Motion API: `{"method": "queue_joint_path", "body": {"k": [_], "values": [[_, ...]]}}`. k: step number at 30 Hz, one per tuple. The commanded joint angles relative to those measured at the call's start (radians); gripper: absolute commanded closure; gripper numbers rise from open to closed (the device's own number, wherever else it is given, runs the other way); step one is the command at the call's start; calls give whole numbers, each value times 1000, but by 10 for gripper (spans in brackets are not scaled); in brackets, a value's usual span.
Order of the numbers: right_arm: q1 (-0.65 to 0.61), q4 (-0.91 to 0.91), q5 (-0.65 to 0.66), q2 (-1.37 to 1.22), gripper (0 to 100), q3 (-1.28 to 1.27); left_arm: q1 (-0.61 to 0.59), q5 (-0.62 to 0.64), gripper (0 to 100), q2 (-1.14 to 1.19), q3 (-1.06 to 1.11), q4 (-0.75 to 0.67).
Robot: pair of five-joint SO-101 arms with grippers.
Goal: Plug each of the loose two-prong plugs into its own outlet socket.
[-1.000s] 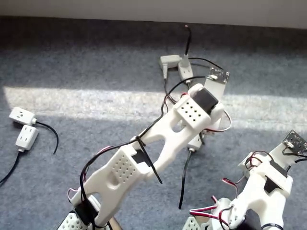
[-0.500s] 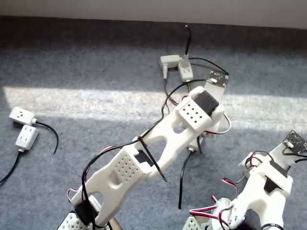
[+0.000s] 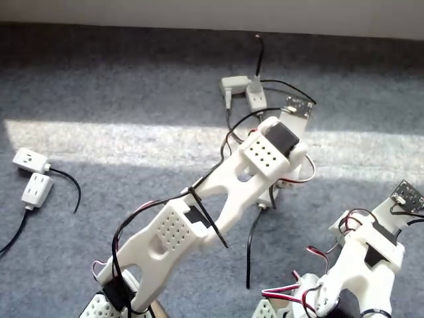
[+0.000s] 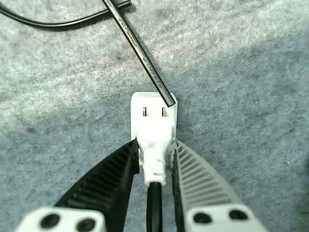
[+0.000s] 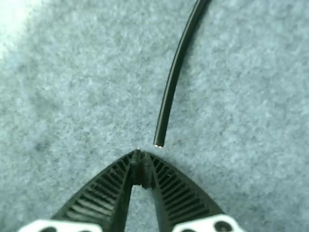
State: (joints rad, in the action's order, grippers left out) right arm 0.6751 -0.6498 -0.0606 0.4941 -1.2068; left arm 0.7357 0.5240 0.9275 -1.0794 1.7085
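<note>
Noting the left gripper (image 4: 155,145): white outlet socket (image 4: 153,107) just beyond its fingertips, two-prong plug (image 4: 154,133) clamped between the fingers, touching it. I fear the loose socket skids when pushed, or the black cable (image 4: 140,50) crossing it snags. Right gripper (image 5: 141,166) pinched together, empty.

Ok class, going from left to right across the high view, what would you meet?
A pair of white outlet sockets → white plug-and-socket cluster at the far side → right arm. The left arm stretches across the middle, overlapping the cluster, so it has no clear place.
</note>
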Motion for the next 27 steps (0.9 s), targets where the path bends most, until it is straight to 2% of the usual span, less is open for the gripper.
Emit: {"method": "queue_joint_path", "body": {"k": [1, 8, 18, 27], "values": [[12, 16, 5, 30, 991, 4, -25, -31, 993, -15, -2, 38], [12, 16, 5, 30, 991, 2, -22, -68, 993, -22, 84, 52], [10, 16, 5, 30, 991, 2, -22, -124, 993, -19, 93, 55], [10, 16, 5, 30, 991, 2, -22, -213, 993, -24, 177, 58]]}}
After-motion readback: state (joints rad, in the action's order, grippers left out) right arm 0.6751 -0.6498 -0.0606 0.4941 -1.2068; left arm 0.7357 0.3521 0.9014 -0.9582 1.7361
